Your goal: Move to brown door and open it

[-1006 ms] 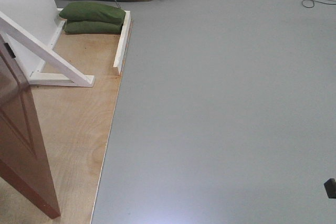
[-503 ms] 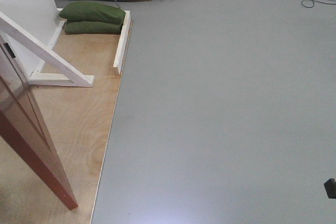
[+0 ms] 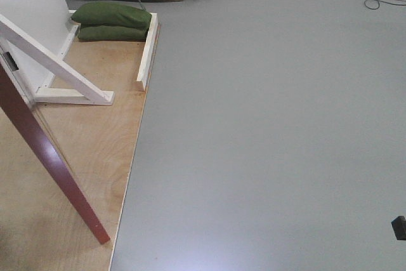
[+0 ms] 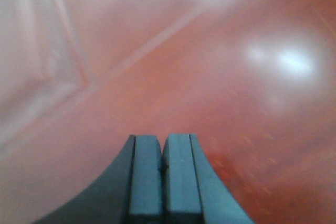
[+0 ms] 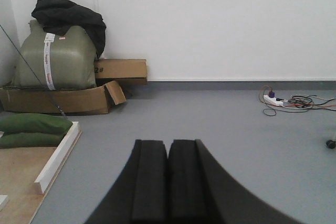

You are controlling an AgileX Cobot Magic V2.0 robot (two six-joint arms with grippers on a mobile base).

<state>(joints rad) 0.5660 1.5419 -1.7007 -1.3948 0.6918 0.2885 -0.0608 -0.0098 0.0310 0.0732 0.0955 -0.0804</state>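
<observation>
Brown door [image 3: 54, 160] stands edge-on beside wide grey floor [image 3: 266, 131].

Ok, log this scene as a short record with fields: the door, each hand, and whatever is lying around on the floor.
brown door: standing open, seen nearly edge-on above the plywood platform
left hand: shut, holding nothing, close to the door's panelled face; contact unclear
right hand: shut, empty, facing the white wall
by the frame: white brace; two green sandbags, stacked
floor clutter: power strip with cables; cardboard boxes
</observation>
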